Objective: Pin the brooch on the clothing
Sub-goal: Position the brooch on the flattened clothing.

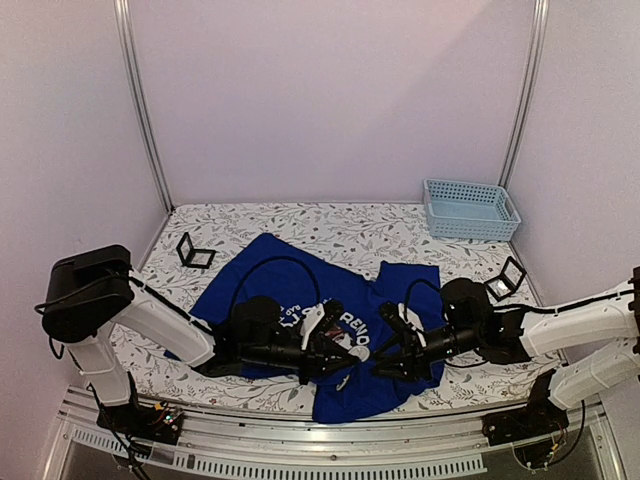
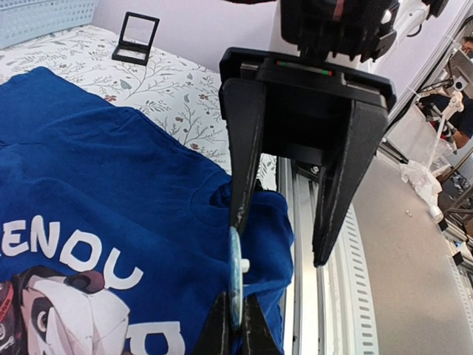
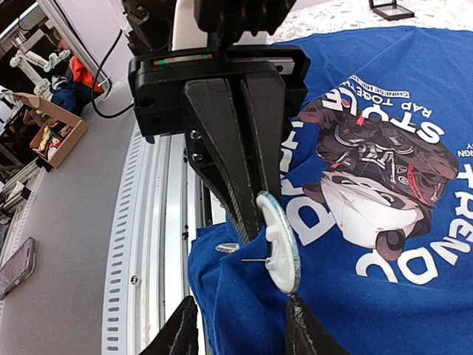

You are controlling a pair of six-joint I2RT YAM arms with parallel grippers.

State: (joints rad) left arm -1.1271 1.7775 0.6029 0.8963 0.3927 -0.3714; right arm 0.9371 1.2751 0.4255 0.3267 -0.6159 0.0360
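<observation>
The left gripper (image 2: 235,319) clamps the round white pin-back brooch (image 3: 281,245) over the royal-blue panda-print T-shirt (image 2: 111,177). The brooch's pin is bare. The right gripper (image 3: 241,329) stands with jaws parted in the air beside the brooch, above the fabric. Piercing and fastening remain.

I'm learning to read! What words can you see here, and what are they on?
"ENDU": big white letters, part of a longer word, on the royal-blue short-sleeved T-shirt.
"RAP TOGE": small white letters by the printed panda face, the rest unclear.
"CHINESE": small white letters by "RAP TOGE".
Some of the other lettering on the print is too small or blurred to read.
</observation>
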